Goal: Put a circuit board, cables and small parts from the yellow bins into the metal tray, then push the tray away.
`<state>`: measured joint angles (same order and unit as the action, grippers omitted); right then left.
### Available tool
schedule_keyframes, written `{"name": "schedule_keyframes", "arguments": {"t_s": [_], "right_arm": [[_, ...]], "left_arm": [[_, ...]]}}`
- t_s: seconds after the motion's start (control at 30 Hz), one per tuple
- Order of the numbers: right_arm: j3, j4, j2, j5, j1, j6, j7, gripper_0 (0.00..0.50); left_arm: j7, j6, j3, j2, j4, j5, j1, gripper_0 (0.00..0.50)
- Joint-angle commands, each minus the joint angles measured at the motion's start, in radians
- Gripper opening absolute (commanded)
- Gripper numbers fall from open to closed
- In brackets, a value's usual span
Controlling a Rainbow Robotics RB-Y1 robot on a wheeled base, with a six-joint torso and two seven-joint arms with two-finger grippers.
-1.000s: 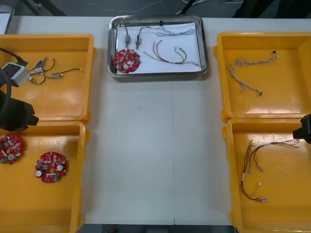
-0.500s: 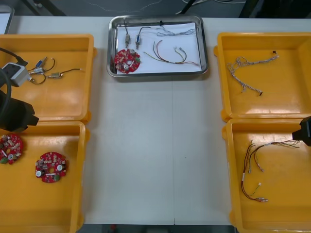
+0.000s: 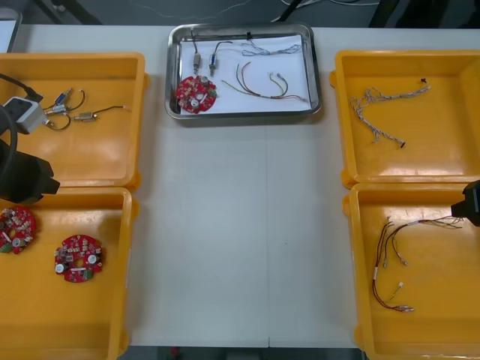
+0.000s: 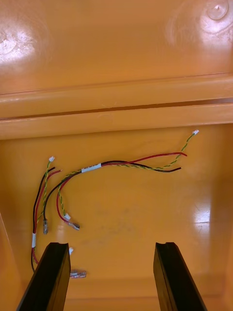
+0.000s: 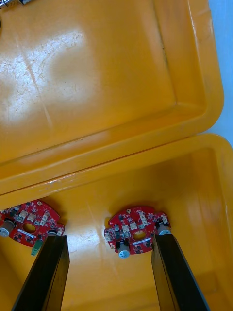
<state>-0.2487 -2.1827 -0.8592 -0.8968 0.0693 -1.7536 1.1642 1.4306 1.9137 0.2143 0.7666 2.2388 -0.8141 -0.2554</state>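
in the front view the metal tray (image 3: 247,114) is seen at the far edge of the table (image 3: 240,240), between the two far yellow bins. it is white inside, and a circuit board (image 3: 196,94), a red and yellow cable (image 3: 262,84), a blue and white cable (image 3: 266,49) and small metal parts (image 3: 202,58) are laid in it. the left arm (image 3: 22,176) is seen at that view's left edge and the right arm (image 3: 471,201) at its right edge. the state of the fingers is given by the wrist views. the left gripper (image 5: 109,238) is held open over the near left bin (image 5: 194,184). one spare board (image 5: 137,229) lies just beyond the fingertips, its edge met by one finger's tip, and a second spare board (image 5: 30,221) lies out past the other finger. the right gripper (image 4: 111,245) is likewise held open, with nothing between its fingers, over the near right bin (image 4: 145,218). a cable bundle (image 4: 121,165) of red, black and yellow-green strands is spread beyond the fingertips. a white tag (image 4: 91,168) is wrapped round that bundle, and its lettering cannot be read. a twisted cable (image 3: 386,101) is seen in the far right bin (image 3: 442,150).
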Motion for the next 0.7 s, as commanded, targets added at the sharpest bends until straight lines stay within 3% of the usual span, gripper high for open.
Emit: {"name": "schedule_keyframes", "arguments": {"t_s": [0.03, 0.7], "right_arm": [[0.008, -0.006, 0.008, 0.009, -0.014, 0.008, 0.026, 0.5], [0.008, -0.006, 0.008, 0.009, -0.014, 0.008, 0.026, 0.5]], "left_arm": [[-0.039, 0.006, 0.033, 0.039, 0.03, -0.007, 0.018, 0.5], [-0.039, 0.006, 0.033, 0.039, 0.03, -0.007, 0.018, 0.5]]}}
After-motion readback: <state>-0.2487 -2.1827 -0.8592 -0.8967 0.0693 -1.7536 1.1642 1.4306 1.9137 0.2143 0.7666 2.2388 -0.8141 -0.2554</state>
